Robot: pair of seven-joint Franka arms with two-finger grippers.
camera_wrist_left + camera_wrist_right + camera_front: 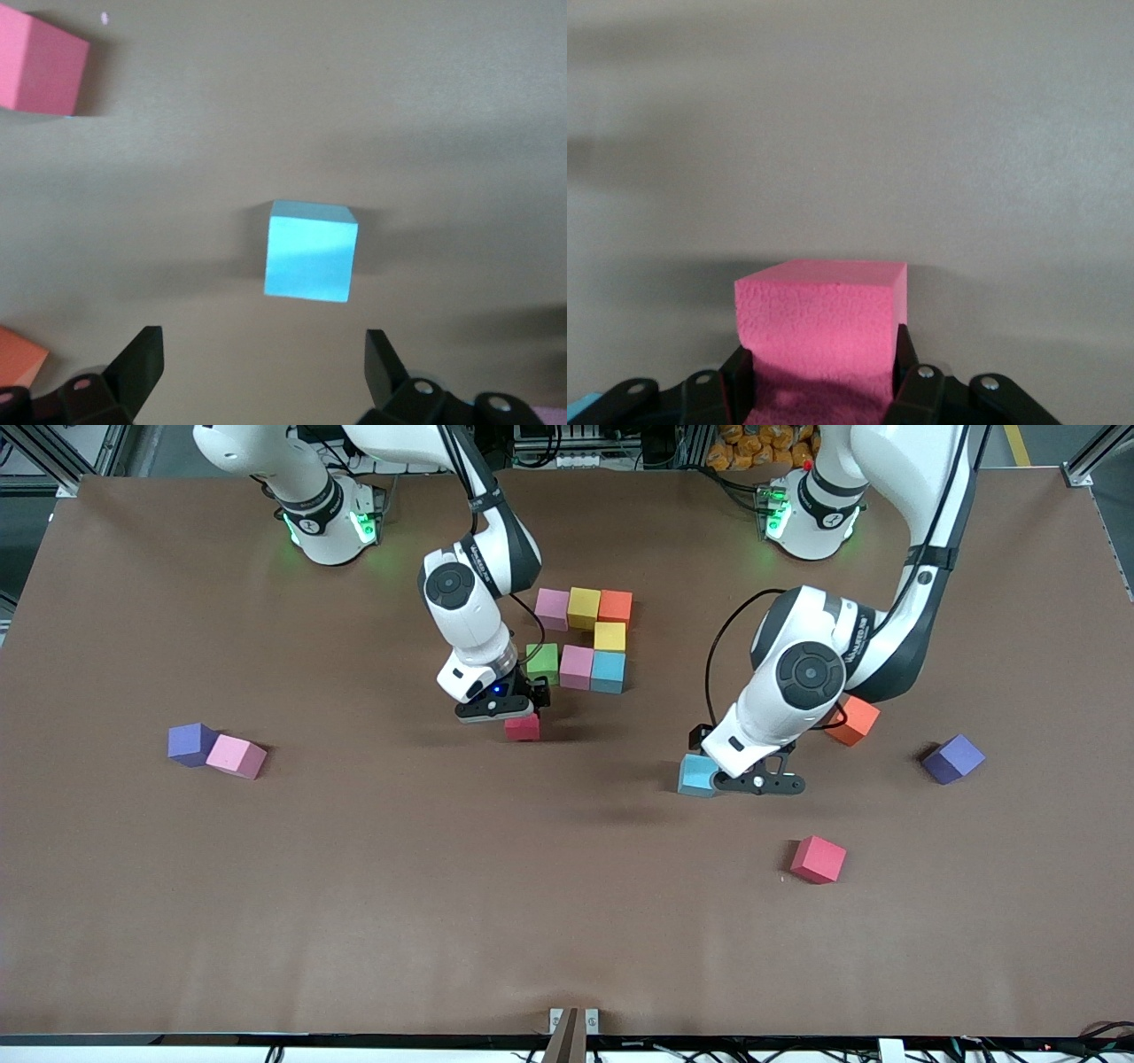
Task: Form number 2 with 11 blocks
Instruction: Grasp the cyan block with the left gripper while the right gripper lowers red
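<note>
Progress check for you: seven blocks sit in the cluster (pixel 585 640) mid-table, giving the top bar, the step down and the middle row of the 2; right gripper (pixel 521 713) clamps a red block (pixel 523 728) just below the green one (pixel 542 662). Left gripper (pixel 709 772) hangs with jaws wide over a light blue block (pixel 698 775); loose pink (pixel 236 757), orange (pixel 853 720) and red (pixel 818 859) cubes wait, so you likely have four placements left.

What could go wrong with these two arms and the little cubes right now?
The right gripper is shut on a red block close beside the green block; setting it down could nudge that cluster. The open left gripper hangs over a light blue block that sits slightly skewed, so closing might twist it.
</note>
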